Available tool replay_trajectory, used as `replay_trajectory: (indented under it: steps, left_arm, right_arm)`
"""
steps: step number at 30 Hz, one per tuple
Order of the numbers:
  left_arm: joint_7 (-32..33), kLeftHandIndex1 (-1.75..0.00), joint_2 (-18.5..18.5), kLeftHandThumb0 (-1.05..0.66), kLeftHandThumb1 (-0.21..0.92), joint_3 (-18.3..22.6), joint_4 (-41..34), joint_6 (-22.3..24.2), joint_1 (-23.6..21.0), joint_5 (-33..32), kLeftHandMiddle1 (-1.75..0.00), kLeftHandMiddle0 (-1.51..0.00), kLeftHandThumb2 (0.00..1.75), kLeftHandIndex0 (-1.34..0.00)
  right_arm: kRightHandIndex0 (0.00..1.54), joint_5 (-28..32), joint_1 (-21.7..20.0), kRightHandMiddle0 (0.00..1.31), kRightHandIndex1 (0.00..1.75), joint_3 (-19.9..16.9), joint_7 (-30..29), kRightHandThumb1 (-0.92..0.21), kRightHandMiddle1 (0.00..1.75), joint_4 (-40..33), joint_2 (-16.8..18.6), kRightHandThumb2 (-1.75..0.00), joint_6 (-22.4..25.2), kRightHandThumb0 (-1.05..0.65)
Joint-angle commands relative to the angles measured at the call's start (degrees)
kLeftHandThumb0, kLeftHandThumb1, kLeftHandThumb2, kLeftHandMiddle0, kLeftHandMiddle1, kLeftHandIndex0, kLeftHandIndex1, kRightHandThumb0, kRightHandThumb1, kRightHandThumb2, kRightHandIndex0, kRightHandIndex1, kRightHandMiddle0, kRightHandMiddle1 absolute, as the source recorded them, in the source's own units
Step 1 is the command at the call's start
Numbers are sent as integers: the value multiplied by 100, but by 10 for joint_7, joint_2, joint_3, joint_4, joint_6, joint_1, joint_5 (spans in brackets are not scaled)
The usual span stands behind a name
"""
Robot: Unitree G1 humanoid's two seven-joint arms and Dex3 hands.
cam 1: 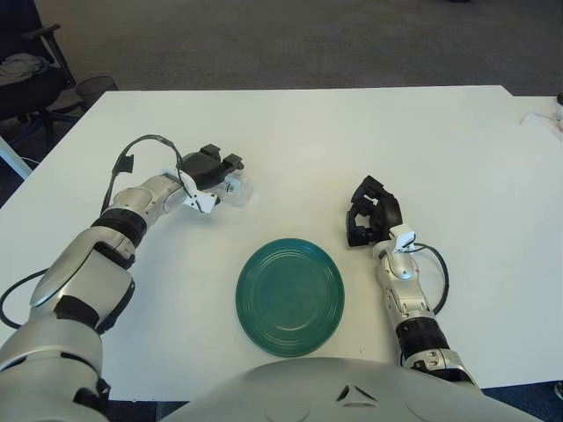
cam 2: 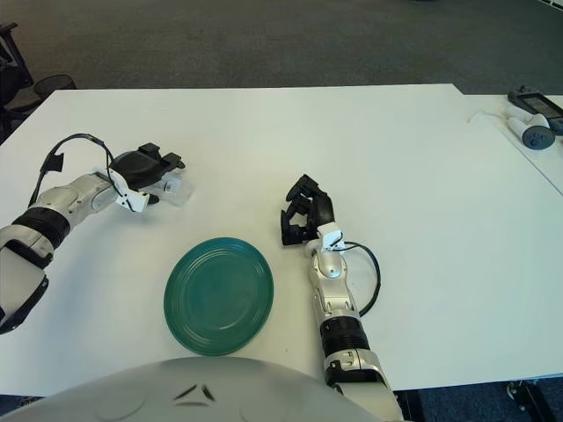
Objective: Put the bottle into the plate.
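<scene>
A small clear bottle [cam 1: 237, 188] lies on its side on the white table [cam 1: 369, 132], left of centre. My left hand [cam 1: 215, 170] is still open around it, with dark fingers wrapping its top and a thumb underneath. The round green plate [cam 1: 290, 296] sits near the front edge, below and to the right of the bottle, with nothing on it. My right hand [cam 1: 368, 214] shows to the right of the plate, its fingers curled and holding nothing.
A black office chair [cam 1: 26, 66] stands off the table's far left corner. A white object [cam 2: 530, 134] and a dark device [cam 2: 538, 104] lie at the table's far right edge.
</scene>
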Motion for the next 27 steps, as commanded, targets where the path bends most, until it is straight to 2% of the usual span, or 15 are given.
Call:
replay_trajectory:
  steps: [1,7,12,17,19,21,22,23,24,26,27]
  left_arm:
    - [-12,-74,7,-55,29,-15,8,5,13,19,-107,-2,93,0]
    - [6,-80,-14,-56,28,-34,50,14,18,34,-107,-4,93,0]
    - [1,-89,-25,-63,33,-46,77,14,7,35,-116,-5,88,0]
    - [13,-97,-56,-69,35,-66,136,35,-5,44,-121,-5,84,0]
    - [15,-110,-61,-69,34,-73,143,36,-9,46,-125,-6,84,0]
    - [36,-133,-75,-67,32,-81,157,47,-8,49,-134,-10,87,-1]
    - [61,-148,-87,-65,31,-79,165,59,-1,45,-140,-14,89,-4]
    - [79,-152,-94,-61,33,-77,171,67,3,41,-147,-19,94,-14]
    - [111,-157,-107,-55,34,-69,180,81,14,32,-157,-27,103,-31]
    - [158,-166,-123,-29,23,-55,191,94,27,17,-161,-50,127,-44]
    - [175,-168,-126,-23,19,-51,195,96,30,11,-163,-57,134,-48]
  right_arm:
    - [97,-3,33,71,159,-2,-8,10,175,25,-2,-174,48,0]
    - [98,-4,35,71,157,0,-8,11,175,21,-5,-173,49,0]
    - [97,-3,36,70,158,1,-7,10,175,23,-8,-173,44,0]
    - [96,0,36,70,159,0,-3,9,175,27,-9,-173,35,0]
    - [96,0,35,70,160,0,-3,10,175,28,-9,-173,34,0]
    - [96,0,35,70,161,0,-2,10,175,28,-9,-174,32,0]
    - [95,-1,36,70,162,0,-3,10,175,27,-9,-174,31,0]
    - [95,-1,36,70,162,0,-4,10,175,26,-9,-174,31,0]
    - [95,-2,36,70,162,0,-6,10,175,25,-8,-174,31,0]
    - [95,-5,38,70,162,1,-9,10,175,23,-8,-174,32,0]
    - [95,-6,39,70,162,1,-10,10,175,22,-8,-174,32,0]
